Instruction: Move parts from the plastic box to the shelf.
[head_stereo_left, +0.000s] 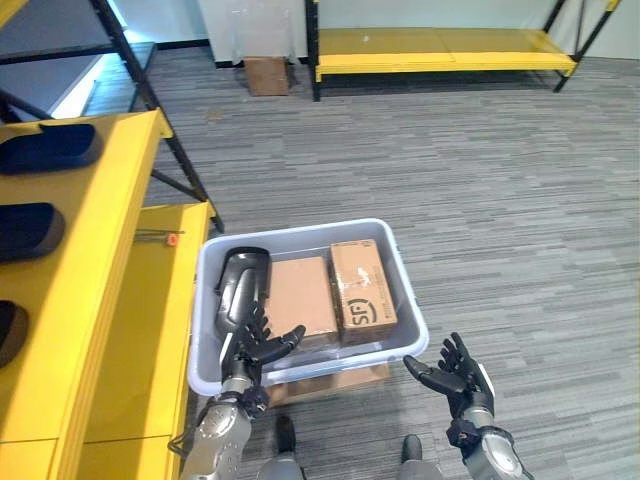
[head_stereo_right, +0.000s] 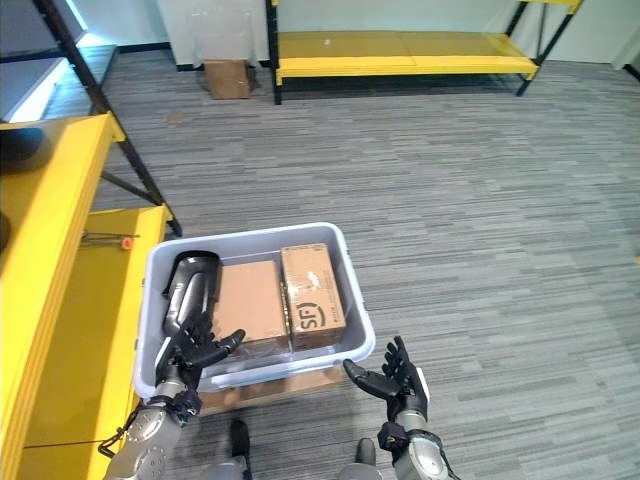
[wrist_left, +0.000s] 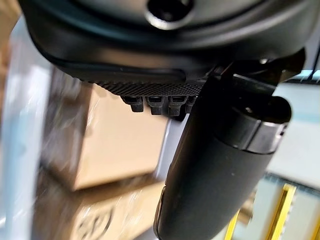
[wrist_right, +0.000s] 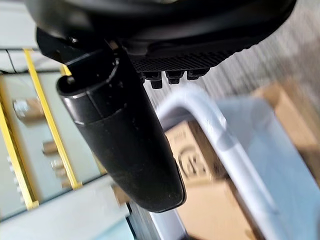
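Pale grey plastic box (head_stereo_left: 405, 290) on a brown cardboard carton, still loaded: one black moulded part (head_stereo_left: 240, 283) at its left end beside two brown cardboard cartons (head_stereo_left: 362, 290). Left hand (head_stereo_left: 262, 345) open above the box's near left corner, holding nothing; right hand (head_stereo_left: 455, 372) open, just outside the near right corner. Three black parts (head_stereo_left: 48, 146) already on the yellow metal shelf (head_stereo_left: 110, 240); more to move.
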